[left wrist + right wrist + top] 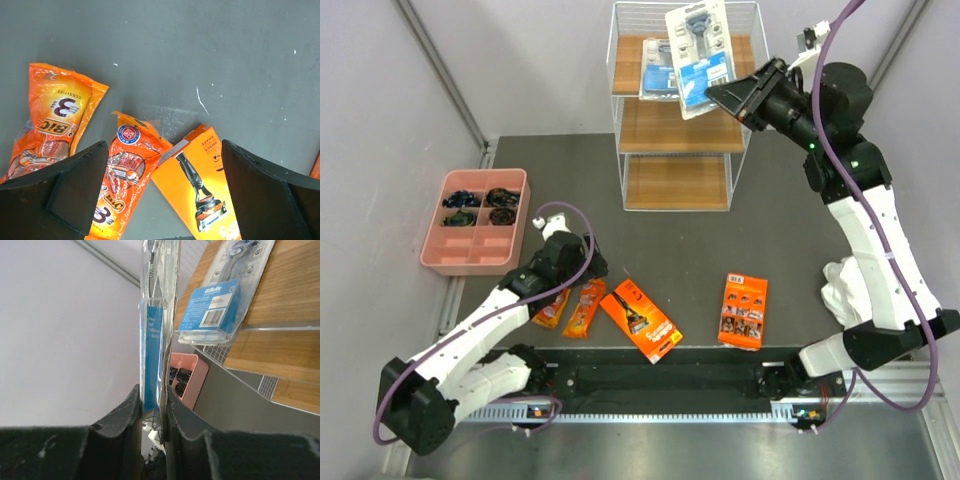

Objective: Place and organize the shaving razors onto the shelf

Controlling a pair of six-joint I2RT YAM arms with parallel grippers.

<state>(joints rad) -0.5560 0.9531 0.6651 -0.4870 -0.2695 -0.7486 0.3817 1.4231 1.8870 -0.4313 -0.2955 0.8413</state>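
Left gripper point(162, 150) is closest to the table here. Its jaws are spread wide with nothing in them, hovering over the two orange pouches point(55, 125) point(127, 170) and the end of the long orange-black box point(200, 190) at the near left of the table. The orange card point(743, 311) lies on its own further right.

The real action is at the far side. The right gripper point(715, 96) is pinching a clear-and-blue blister card point(700, 55) by its thin edge, up over the right part of the shelf's point(680, 128) top board. The other blister card point(660, 68) already lies on that board, just to the left.

My worries:
- An edge pinch like that looks easy to pivot or slip out of.
- The card is tilted, so a corner might catch the wire frame.
- It could land half on top of its neighbour or nudge it.

I can't tell if the two cards are touching.
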